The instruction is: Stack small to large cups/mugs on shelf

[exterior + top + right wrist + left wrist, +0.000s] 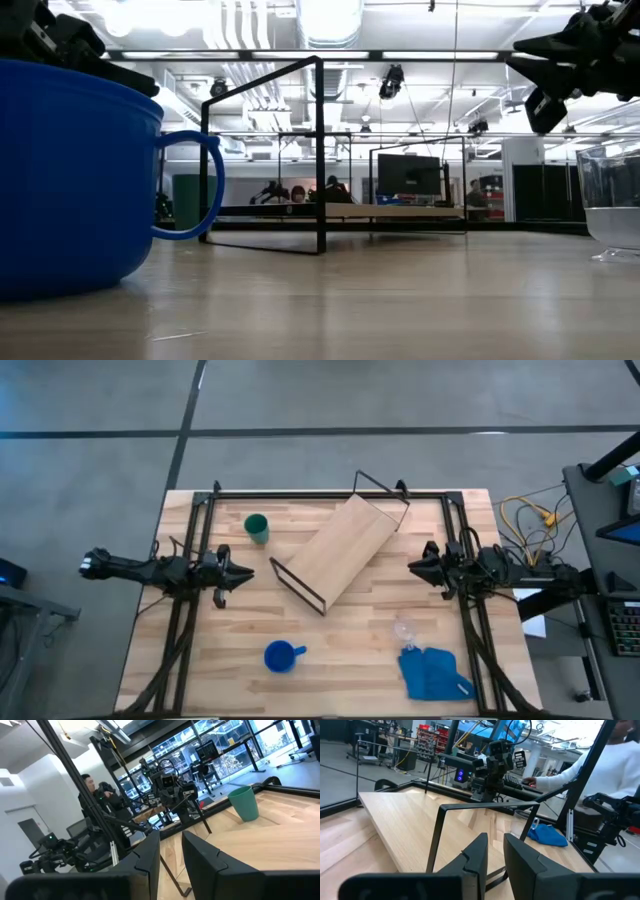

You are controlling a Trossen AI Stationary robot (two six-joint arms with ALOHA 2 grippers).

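Observation:
The shelf, a light-wood board with black wire frames at both ends, stands aslant in the table's middle. The dark green cup stands upright at its far left and also shows in the right wrist view. The blue mug stands near the front edge, its handle toward the right. The clear glass cup stands at the front right. My left gripper hovers, slightly open and empty, left of the shelf. My right gripper hovers, slightly open and empty, right of it.
A blue cloth lies crumpled at the front right, just beside the glass cup. Black frame rails run along the table's far and side edges. A person in white and a seated person show beyond the table.

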